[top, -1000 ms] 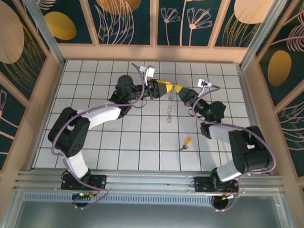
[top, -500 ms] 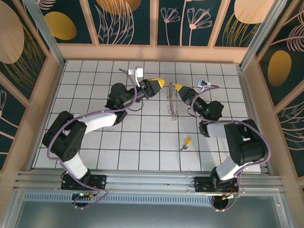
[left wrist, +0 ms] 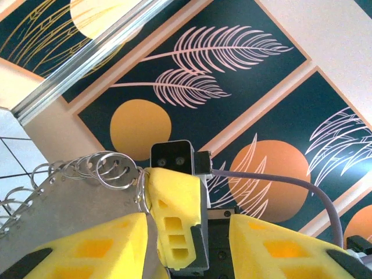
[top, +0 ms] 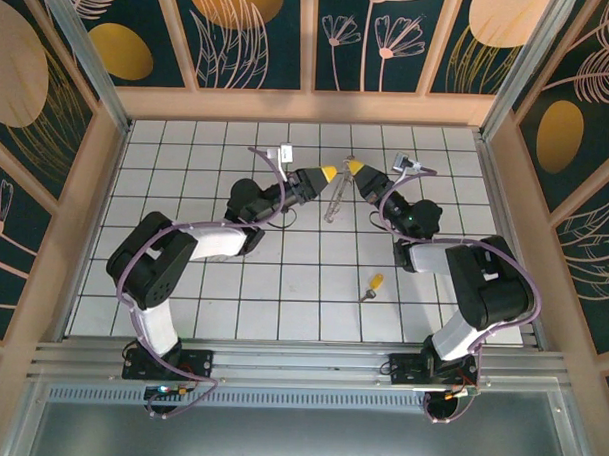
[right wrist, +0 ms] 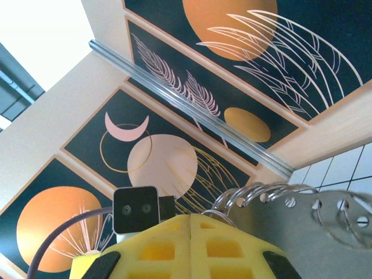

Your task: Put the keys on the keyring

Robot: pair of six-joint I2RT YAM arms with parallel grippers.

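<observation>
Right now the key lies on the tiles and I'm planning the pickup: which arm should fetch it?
Probably left. The left gripper looks open, while the right gripper is shut on the keyring. The key lies nearer the right arm's base, though likely within left's reach.

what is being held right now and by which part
The right gripper pinches the keyring at its upper end; the left gripper looks open beside it.

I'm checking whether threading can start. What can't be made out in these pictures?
Top view: the key is too small to show its hole.
Top view: the keyring is seen edge-on, shape unclear.
Right wrist view: where the right end effector grips the keyring, hidden behind its own fingers.
Left wrist view: keyring's lower part, covered by the left end effector finger.
</observation>
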